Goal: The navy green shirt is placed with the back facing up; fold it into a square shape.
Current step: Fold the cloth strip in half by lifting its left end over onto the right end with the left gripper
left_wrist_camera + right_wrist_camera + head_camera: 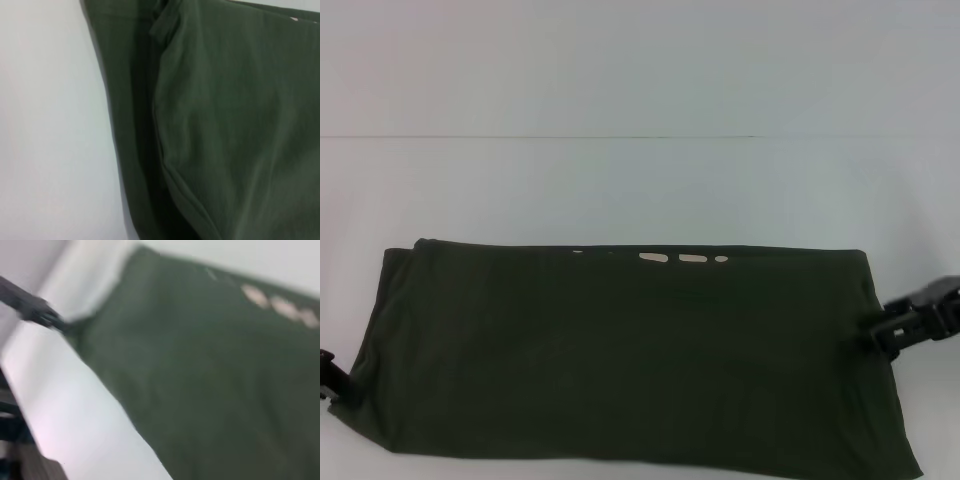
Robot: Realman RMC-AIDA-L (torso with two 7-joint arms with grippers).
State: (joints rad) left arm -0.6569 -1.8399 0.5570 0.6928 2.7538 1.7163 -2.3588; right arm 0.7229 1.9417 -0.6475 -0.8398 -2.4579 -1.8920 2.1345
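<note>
Currently the navy green shirt (620,360) lies on the white table (620,190) as a wide band, already folded once lengthwise; cream lettering (680,258) peeks out along its far fold. Our left gripper (334,380) sits at the shirt's left edge and our right gripper (892,330) at its right edge. The left fingers are shut, likely on cloth, but we cannot tell whether the right fingers have closed on cloth. We judge the next step to be the crosswise fold. Next move calls for carrying one end across to the other, edges aligned, so the band becomes a square.
</note>
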